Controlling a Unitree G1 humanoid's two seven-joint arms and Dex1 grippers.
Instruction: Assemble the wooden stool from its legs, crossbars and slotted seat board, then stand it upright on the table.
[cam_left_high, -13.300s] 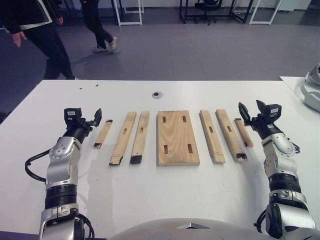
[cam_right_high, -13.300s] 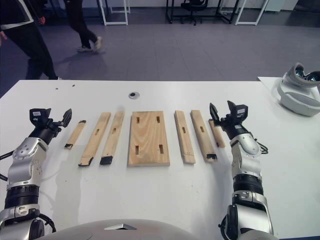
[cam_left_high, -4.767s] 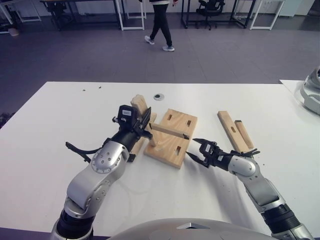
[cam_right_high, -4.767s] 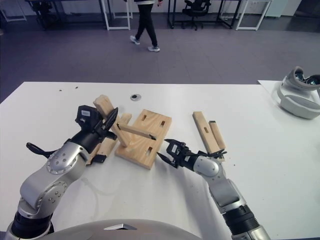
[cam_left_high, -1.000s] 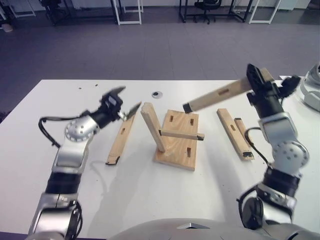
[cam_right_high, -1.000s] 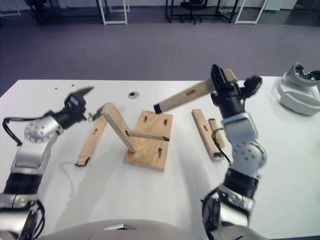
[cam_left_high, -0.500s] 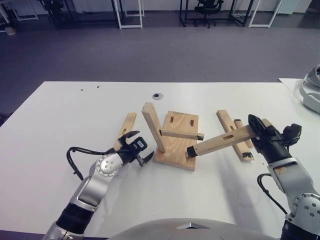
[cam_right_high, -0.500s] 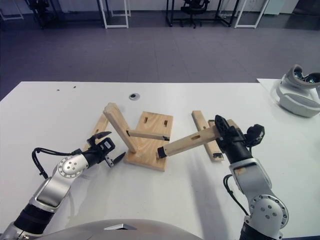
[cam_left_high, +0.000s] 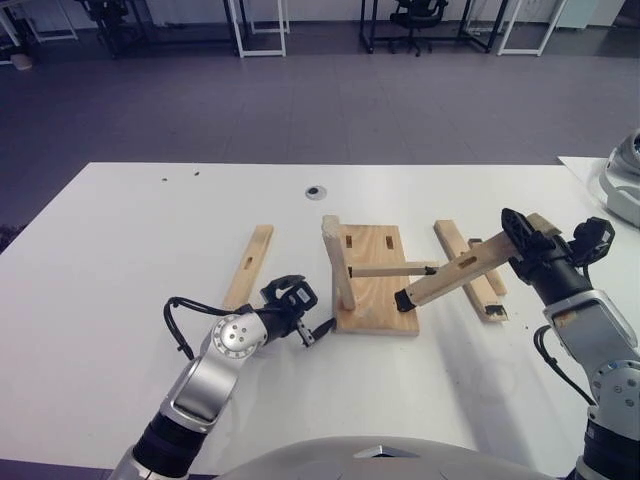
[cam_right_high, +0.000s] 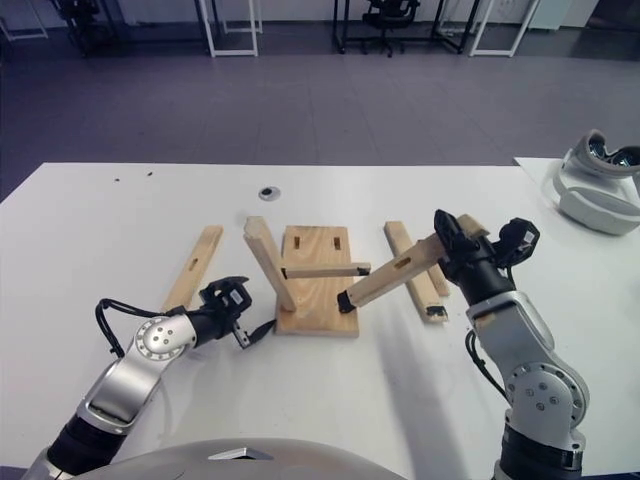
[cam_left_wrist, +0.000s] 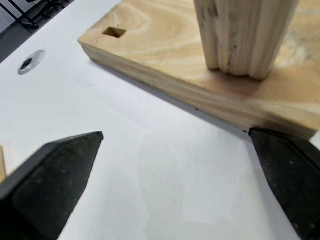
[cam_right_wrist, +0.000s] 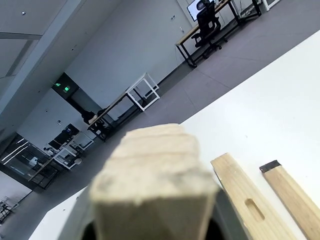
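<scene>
1. The slotted seat board (cam_left_high: 380, 308) lies flat mid-table (cam_left_high: 120, 250). A tilted leg (cam_left_high: 337, 260) stands on its left side, with a crossbar (cam_left_high: 390, 270) reaching rightward from it over the board.
2. Right of the board, the right gripper (cam_left_high: 515, 240) has its fingers clamped on a second leg (cam_left_high: 450, 277), whose dark tip is at the board's right edge.
3. By the board's near-left corner, the left gripper (cam_left_high: 305, 312) has its fingers spread and empty.
4. A loose leg (cam_left_high: 248, 265) lies left of the board.

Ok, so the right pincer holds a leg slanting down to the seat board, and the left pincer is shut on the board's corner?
No: the left pincer is open at the seat board corner, gripping nothing, as the left wrist view shows. The right pincer does hold a leg slanting down to the board.
</scene>
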